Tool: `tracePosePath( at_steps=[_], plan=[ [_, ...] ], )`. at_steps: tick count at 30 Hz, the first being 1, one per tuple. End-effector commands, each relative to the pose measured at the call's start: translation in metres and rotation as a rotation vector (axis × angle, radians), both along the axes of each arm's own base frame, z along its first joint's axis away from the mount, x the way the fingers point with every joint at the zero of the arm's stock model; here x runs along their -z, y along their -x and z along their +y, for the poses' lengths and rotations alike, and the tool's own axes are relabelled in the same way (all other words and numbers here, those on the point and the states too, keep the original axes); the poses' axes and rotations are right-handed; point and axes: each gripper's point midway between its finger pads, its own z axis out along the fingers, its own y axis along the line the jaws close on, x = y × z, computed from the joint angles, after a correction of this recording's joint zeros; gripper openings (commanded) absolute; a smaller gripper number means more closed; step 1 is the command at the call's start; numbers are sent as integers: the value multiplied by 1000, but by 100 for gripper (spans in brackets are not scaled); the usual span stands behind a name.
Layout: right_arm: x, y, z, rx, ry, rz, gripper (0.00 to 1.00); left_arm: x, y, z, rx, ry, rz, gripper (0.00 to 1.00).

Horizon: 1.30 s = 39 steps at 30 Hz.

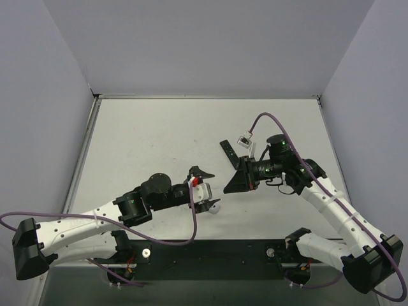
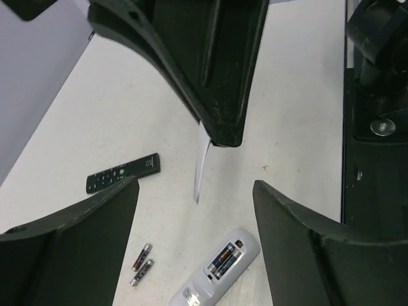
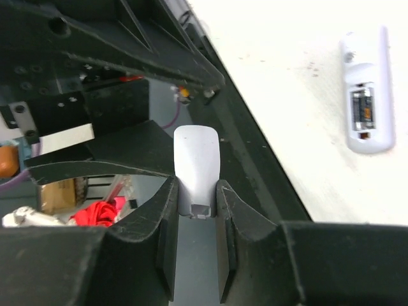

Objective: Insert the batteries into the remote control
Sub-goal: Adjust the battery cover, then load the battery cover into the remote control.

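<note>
The white remote control (image 2: 217,268) lies back up on the table with its compartment open and two batteries (image 2: 227,258) seated in it. Two loose batteries (image 2: 141,262) lie side by side to its left. My left gripper (image 2: 194,185) hangs above them, open and empty. My right gripper (image 3: 196,185) is shut on the white battery cover (image 3: 197,162), seen edge-on as battery cover (image 2: 203,159) in the left wrist view. The remote control (image 3: 368,95) also shows at the upper right of the right wrist view. From above, both grippers (image 1: 205,189) (image 1: 229,185) nearly meet, largely hiding the remote control (image 1: 215,206).
A slim black remote (image 2: 122,172) (image 1: 227,152) lies farther back on the table. The black base plate (image 1: 210,252) runs along the near edge. Grey walls enclose the table on the left, back and right.
</note>
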Motion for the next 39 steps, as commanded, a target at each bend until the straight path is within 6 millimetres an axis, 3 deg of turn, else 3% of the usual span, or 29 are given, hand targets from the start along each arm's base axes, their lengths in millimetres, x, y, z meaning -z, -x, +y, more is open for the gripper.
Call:
tracePosePath(
  at_steps=[1,4,5,6,9,12,13,18,28,39],
  plan=[
    [33,-16,-12,54,184,-139,0,-12,-20,16,-174,124,90,84],
    [64,-15,-15,20,344,-229,0,-3,-30,29,-270,180,235,85],
    [80,-24,-23,51,439,-274,0,-4,-36,35,-313,231,323,85],
    [85,-17,-18,9,467,-310,0,4,-39,41,-341,244,370,85],
    [109,-23,-20,-15,573,-414,0,22,-63,68,-506,331,554,85],
    [124,-29,-21,-29,619,-509,0,47,-83,99,-691,390,720,85],
    [127,-26,-18,-48,619,-536,0,65,-84,108,-744,372,765,84],
    [137,-35,-2,-76,593,-705,0,103,-96,129,-873,417,952,83],
    [160,-48,25,-142,619,-895,1,139,-110,117,-907,252,1038,78],
    [178,-48,43,-229,678,-920,3,170,-109,113,-917,138,1079,77]
  ],
)
